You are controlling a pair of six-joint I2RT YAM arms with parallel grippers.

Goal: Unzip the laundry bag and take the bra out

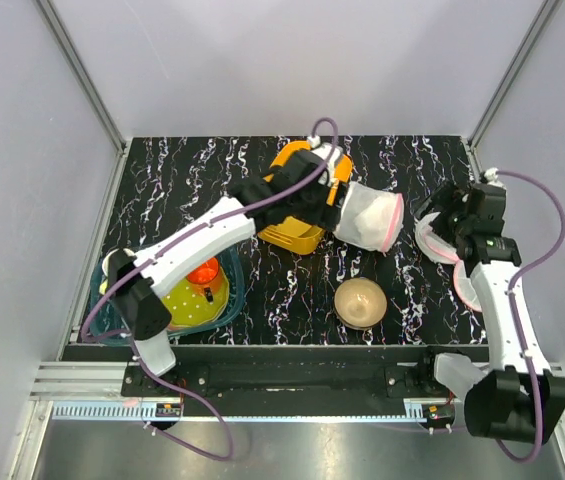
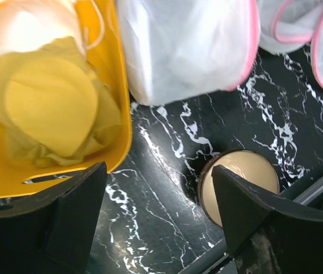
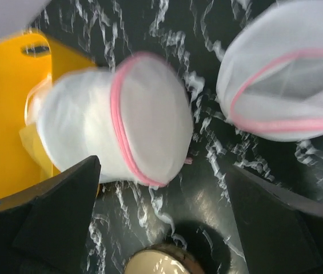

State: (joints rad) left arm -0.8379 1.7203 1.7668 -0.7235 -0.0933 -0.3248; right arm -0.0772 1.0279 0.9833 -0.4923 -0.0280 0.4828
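You're looking at a black table (image 1: 292, 290) veined with white, like marble. The laundry bag (image 1: 370, 220) is milky white mesh with pink trim, and so are the flatter pouches (image 3: 281, 63). The tub (image 1: 297, 238) is bright yellow, the cloth (image 2: 52, 103) in it mustard. The bowl (image 1: 359, 300) is tan, cream inside; the basket (image 1: 234, 300) is teal, its contents lime and orange.

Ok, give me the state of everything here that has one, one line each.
laundry bag: on its side against the yellow bin, zip looks shut
bra: not visible
yellow bin: upright, yellow cloth inside
tan bowl: upright, empty
left gripper: open, holding nothing
right gripper: open, holding nothing
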